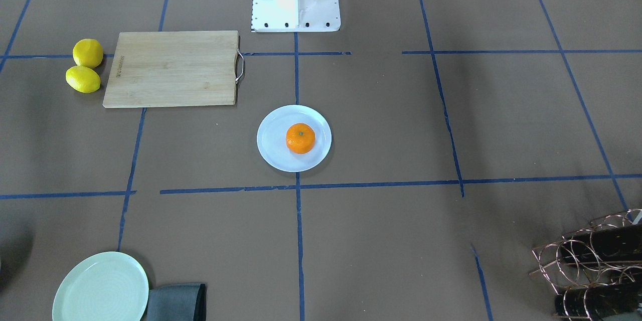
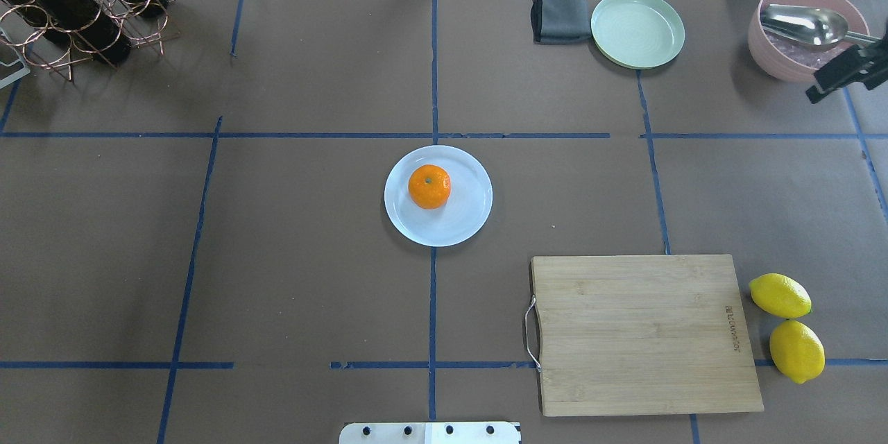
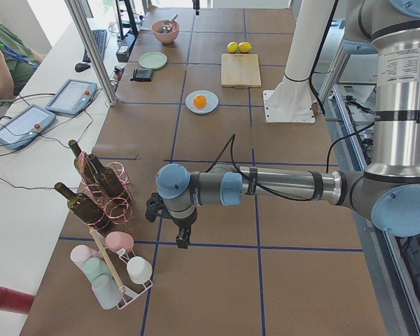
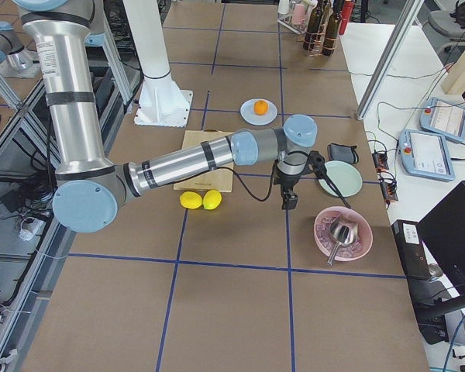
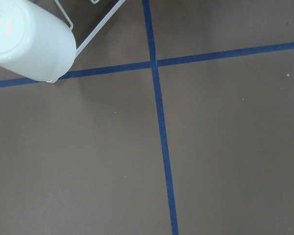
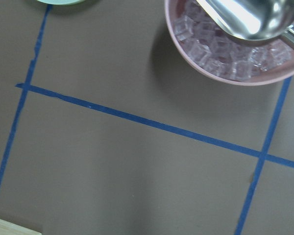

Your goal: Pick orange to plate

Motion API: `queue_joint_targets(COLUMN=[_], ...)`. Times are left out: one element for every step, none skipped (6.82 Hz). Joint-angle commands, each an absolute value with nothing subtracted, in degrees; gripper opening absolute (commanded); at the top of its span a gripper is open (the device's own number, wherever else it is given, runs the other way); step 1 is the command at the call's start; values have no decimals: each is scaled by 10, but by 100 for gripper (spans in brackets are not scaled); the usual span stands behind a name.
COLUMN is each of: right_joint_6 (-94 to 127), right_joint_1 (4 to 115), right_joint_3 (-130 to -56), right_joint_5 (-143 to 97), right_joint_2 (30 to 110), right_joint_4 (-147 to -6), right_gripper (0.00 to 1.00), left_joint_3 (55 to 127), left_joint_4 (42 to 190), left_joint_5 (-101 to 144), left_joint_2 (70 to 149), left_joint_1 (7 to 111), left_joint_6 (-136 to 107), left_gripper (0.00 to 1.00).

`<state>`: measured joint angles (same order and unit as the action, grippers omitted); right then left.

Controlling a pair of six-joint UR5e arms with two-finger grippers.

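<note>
Item 1, nearest the base: pale rectangular wooden cutting board (image 2: pixel 645 333) with a wire handle. A brand is stamped along one edge, too small for me to read.
Item 2: two yellow lemons (image 2: pixel 780 295), just beside the board.
Item 3, mid-table: small bright-orange mandarin (image 2: pixel 429 186), resting off-centre on the round bluish-white plate (image 2: pixel 466 218). I judged placement complete; best practice was no further contact with fruit or plate.
Item 4, farthest: right tool (image 4: pixel 289 201) near the pink bowl (image 2: pixel 760 48), left tool (image 3: pixel 184 236) by the copper wire bottle rack (image 2: pixel 69 21). Both tools were empty; I could not tell whether either tool's grip was open or closed.
</note>
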<state>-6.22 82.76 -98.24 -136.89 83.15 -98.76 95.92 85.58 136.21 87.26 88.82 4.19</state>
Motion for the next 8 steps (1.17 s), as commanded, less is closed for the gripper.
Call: queue_joint_targets(right_joint_6=[-165, -159, -156, -153, -147, -139, -104, -56], right_joint_1=[892, 907, 912, 928, 932, 940, 940, 940], right_joint_3=[-893, -890, -902, -903, -904, -904, -904, -903], right_joint_5=[-1401, -1399, -1390, -1391, -1390, -1386, -1385, -1381], right_joint_2=[837, 858, 864, 880, 888, 891, 901, 923], right_joint_4=[-984, -983, -983, -983, -983, -976, -943, -882], right_gripper=[100, 100, 100, 100, 100, 100, 100, 100], left_joint_3=[962, 962, 962, 962, 962, 962, 962, 962], left_joint_4=[857, 856, 857, 857, 857, 857, 857, 857], left_joint_5=[1362, 1362, 1362, 1362, 1362, 1362, 1361, 1361], left_joint_2=[876, 876, 876, 875, 875, 876, 876, 876], left_joint_1=[889, 889, 889, 889, 889, 889, 889, 889], left_joint_6=[26, 26, 26, 26, 26, 26, 25, 25], left_gripper=[100, 100, 100, 100, 100, 100, 100, 100])
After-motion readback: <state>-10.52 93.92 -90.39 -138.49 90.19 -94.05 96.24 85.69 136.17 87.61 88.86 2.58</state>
